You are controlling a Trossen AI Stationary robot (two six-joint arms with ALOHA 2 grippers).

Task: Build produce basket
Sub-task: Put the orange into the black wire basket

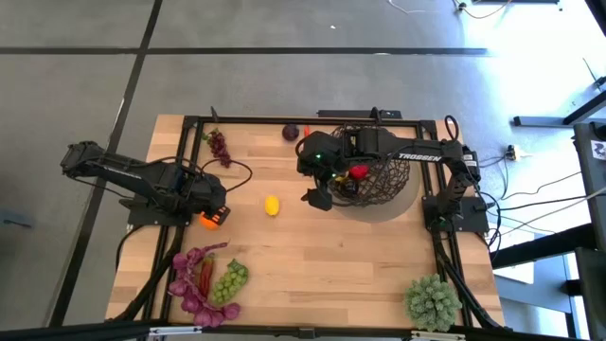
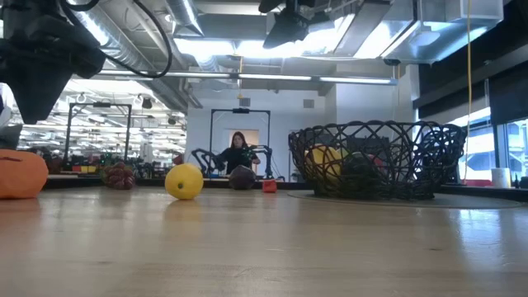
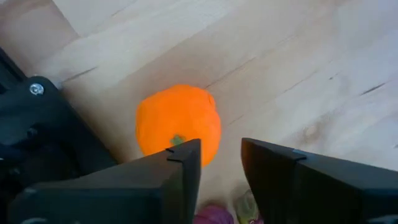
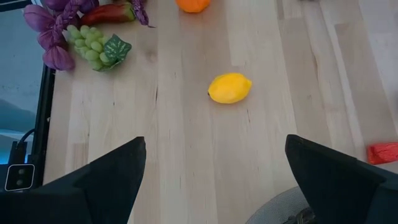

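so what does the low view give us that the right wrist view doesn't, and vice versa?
Only the low view: the basket with fruit inside, and a person in the room behind the table. Only the right wrist view: the green grapes, purple onions and red chilli near the table edge, seen past the open right gripper. Both show the lemon and the orange lying on the table.

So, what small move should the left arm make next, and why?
Probably lower the left gripper and centre it on the orange. The jaws stand only partly open and the orange lies bare on the table, to one side of the gap, not yet in the basket.
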